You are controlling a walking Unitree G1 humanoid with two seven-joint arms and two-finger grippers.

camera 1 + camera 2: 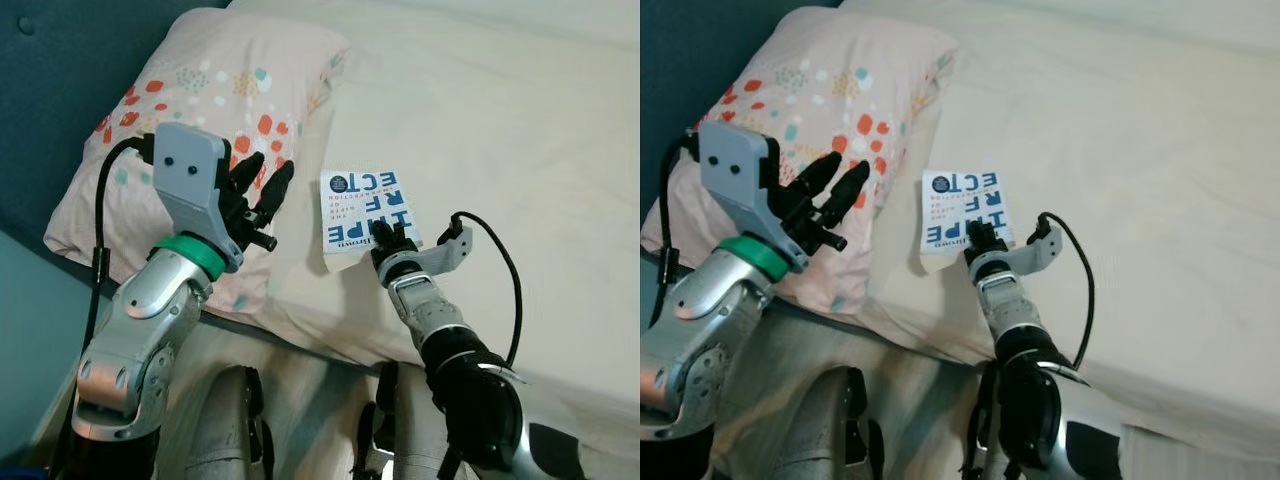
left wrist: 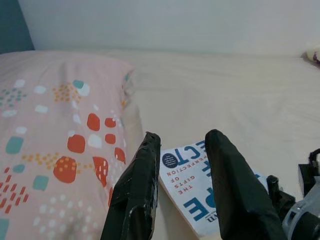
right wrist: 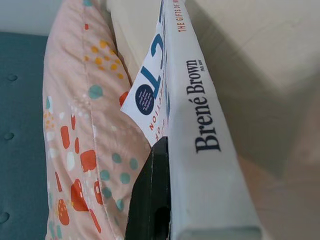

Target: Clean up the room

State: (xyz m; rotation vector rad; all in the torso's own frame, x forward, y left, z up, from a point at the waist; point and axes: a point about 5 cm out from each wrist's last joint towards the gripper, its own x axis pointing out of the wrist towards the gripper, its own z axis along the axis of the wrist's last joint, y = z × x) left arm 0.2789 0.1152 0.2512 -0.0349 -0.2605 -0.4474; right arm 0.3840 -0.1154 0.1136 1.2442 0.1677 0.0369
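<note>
— While the left gripper (image 1: 262, 187) hovers spread above the pillow (image 1: 200, 110), where's the book (image 1: 362, 207)?

— Pinched at its near edge by the right gripper (image 1: 394, 243) (on the bed (image 1: 500, 130)).

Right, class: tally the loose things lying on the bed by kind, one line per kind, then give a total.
Pillow: 1
Book: 1
Unidentified patterned item: 1
Total: 3
</note>
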